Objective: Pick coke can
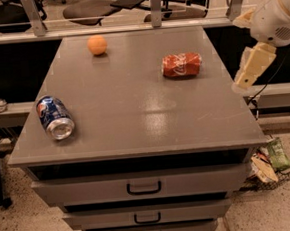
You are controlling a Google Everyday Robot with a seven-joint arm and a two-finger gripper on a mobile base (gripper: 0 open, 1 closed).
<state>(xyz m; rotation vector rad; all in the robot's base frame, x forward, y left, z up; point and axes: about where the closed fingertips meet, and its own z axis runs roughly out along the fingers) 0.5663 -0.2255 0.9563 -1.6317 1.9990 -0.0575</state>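
Coke can (181, 65) on cabinet (135, 123); gripper (246, 77) off right edge — apart

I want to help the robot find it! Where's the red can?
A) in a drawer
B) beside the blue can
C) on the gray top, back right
C: the coke can lies back right on the cabinet top; the end effector hangs beyond its right edge.

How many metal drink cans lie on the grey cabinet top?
2. The dented red coke can lies at the right rear; the blue can with a silver end lies near the left front. The gripper hangs farther right, touching neither.
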